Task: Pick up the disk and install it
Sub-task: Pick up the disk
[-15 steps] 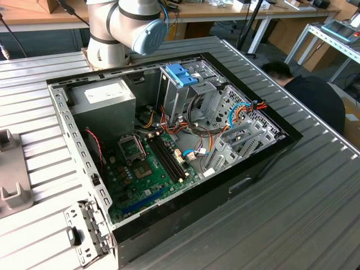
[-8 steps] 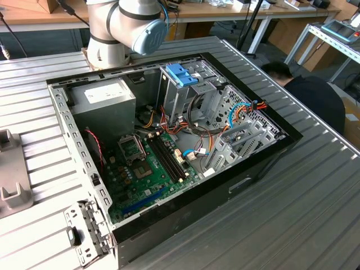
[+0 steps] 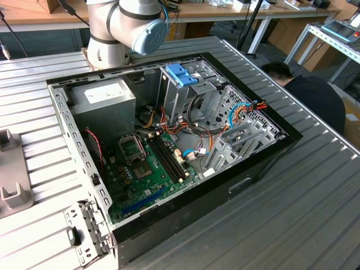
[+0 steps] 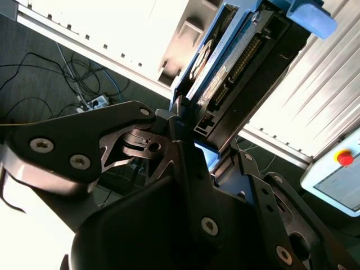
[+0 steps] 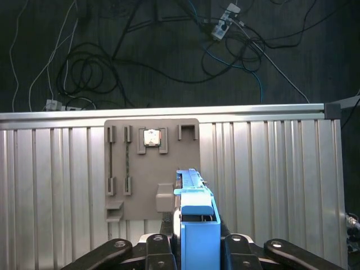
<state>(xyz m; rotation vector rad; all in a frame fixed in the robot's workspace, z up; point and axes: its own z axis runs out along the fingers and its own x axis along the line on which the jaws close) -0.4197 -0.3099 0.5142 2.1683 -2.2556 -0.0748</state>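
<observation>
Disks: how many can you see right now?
1. The disk is clamped in the gripper, over the grey holder plate in the first wrist view. Others may be hidden inside the computer case.

No legible print, disk label blurred, power supply label unreadable

Tool, fingers closed on the disk
</observation>
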